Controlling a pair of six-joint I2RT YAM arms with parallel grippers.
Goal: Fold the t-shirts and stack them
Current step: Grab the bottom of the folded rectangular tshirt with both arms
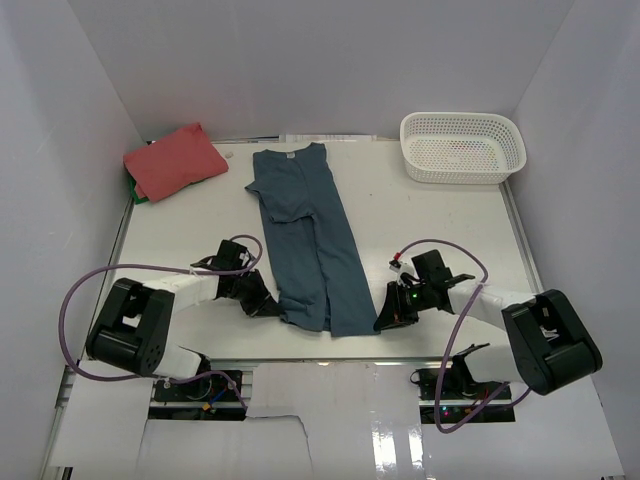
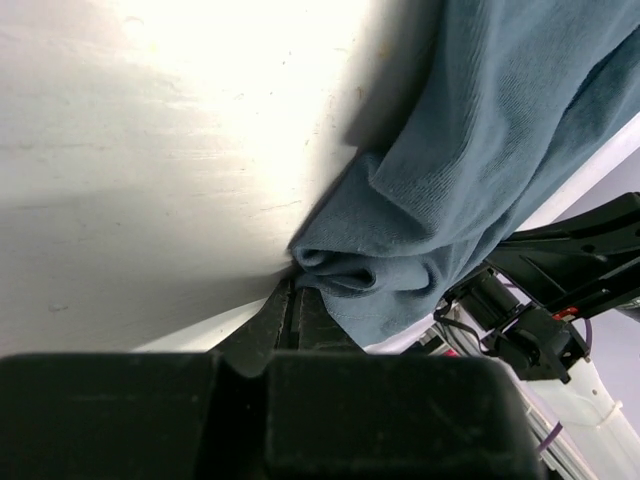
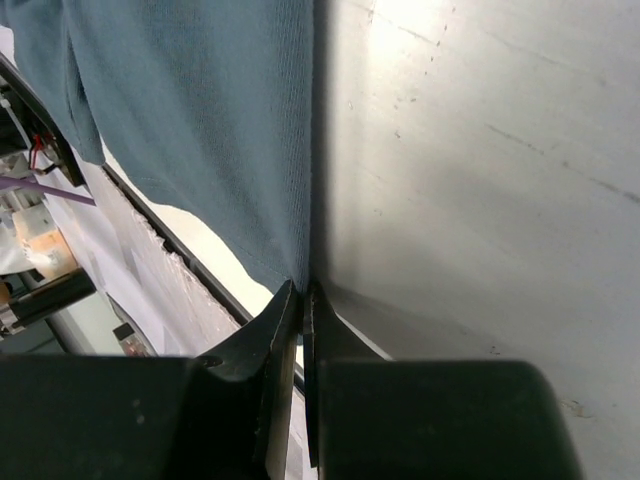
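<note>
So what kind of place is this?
Probably a robot lab booth, not a home: white walls box in a white table, and a left arm and right arm are bolted at its near edge.

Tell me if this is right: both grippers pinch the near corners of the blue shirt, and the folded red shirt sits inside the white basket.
Not quite: the red shirt lies folded at the far left of the table, not inside the basket at far right. The top view shows it. The left gripper and right gripper do pinch the blue shirt at its near corners.
</note>
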